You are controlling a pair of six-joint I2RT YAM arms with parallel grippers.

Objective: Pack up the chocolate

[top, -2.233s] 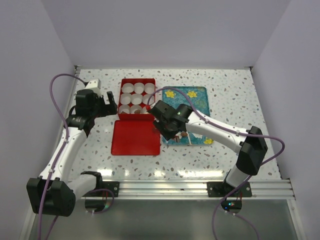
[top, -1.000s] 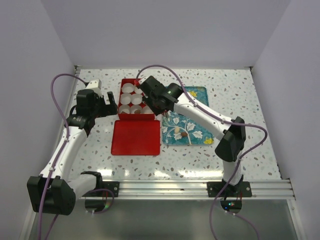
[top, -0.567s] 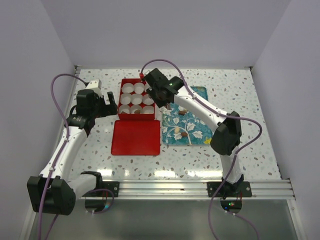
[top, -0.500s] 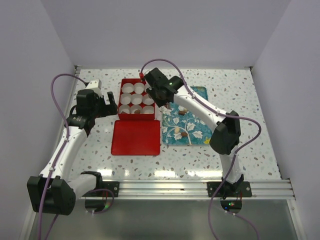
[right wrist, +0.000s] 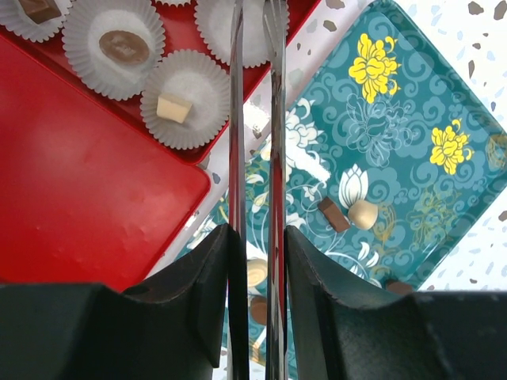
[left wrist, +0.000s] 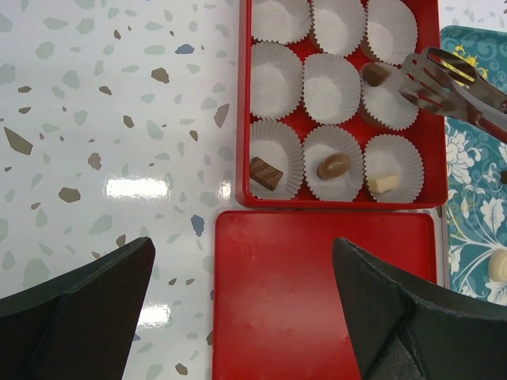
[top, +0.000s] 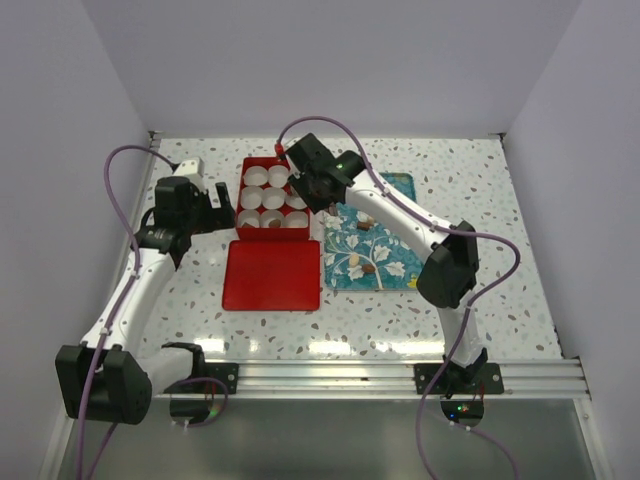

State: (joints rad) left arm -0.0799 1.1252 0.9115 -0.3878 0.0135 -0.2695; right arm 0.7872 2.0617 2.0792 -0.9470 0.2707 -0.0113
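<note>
Right claw clenched on tongs, tips over a box cup holding a brown chocolate. Left claw released, empty, above red lid.

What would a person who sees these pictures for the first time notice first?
The red box, left of the teal flowered tray, draws the eye first: four of its nine white paper cups hold chocolates. Over the box's right side the right claw holds metal tongs, and more chocolates lie on the tray.
</note>
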